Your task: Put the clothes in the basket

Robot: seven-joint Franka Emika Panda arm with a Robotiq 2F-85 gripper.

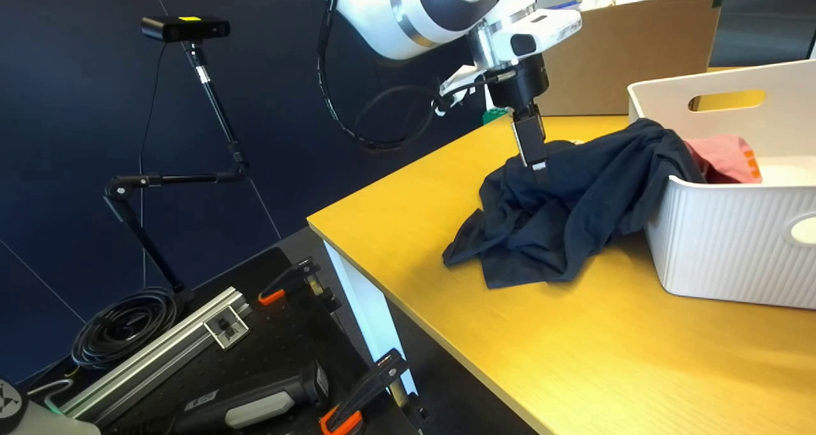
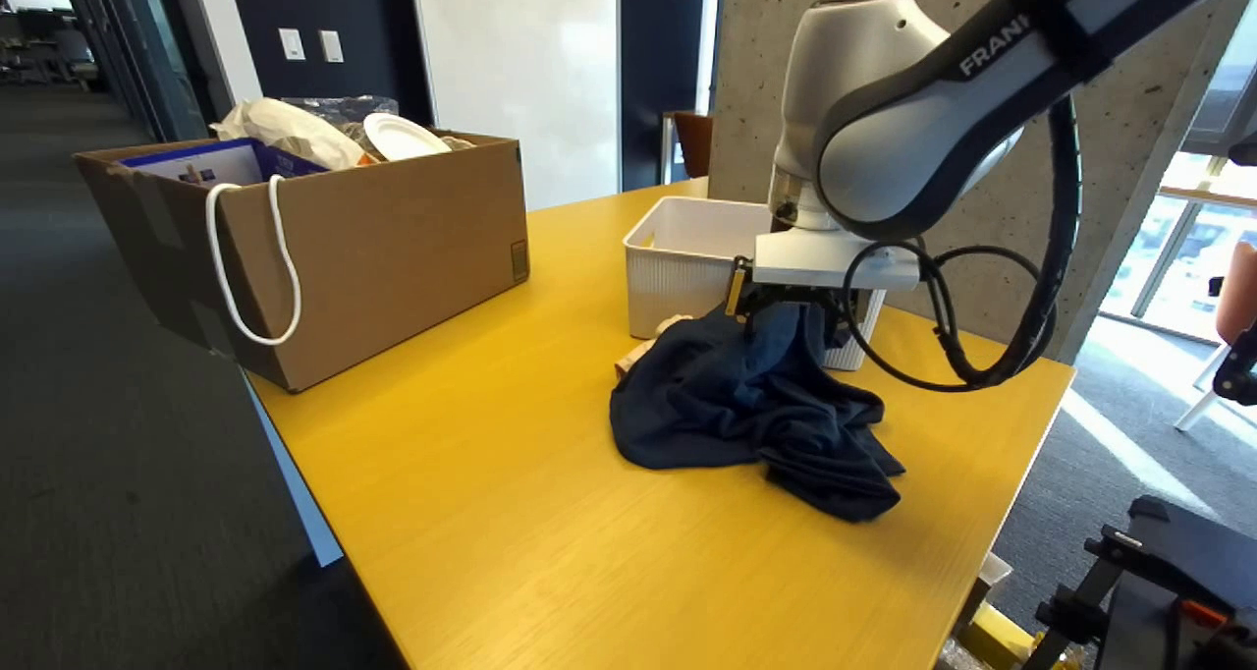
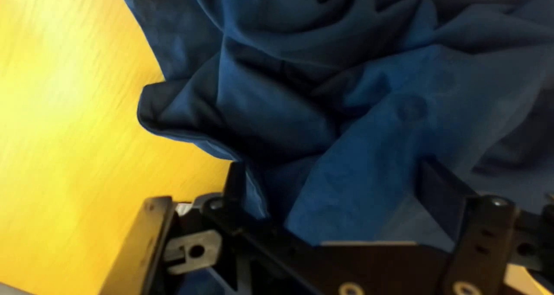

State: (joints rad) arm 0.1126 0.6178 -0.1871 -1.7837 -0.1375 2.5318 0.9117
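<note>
A dark navy cloth point(image 1: 554, 218) lies crumpled on the table, with one end draped over the near corner of the white basket point(image 1: 733, 250). The navy cloth point(image 2: 727, 395) and the basket point(image 2: 673, 282) also show in an exterior view. A pink cloth point(image 1: 723, 157) with orange marks lies inside the basket. My gripper point(image 1: 539, 166) points down at the navy cloth beside the basket. In the wrist view the gripper point(image 3: 331, 165) has its fingers wide apart, with the navy cloth point(image 3: 277, 91) below and between them. The fingertips in an exterior view point(image 2: 791, 331) are partly hidden against the cloth.
A cardboard box point(image 2: 393, 248) full of packaging stands on the yellow table point(image 2: 550, 532). A small beige item point(image 2: 643, 351) lies behind the navy cloth, partly hidden. A camera point(image 1: 185, 29) on a jointed stand and clamps point(image 1: 366, 393) are beside the table.
</note>
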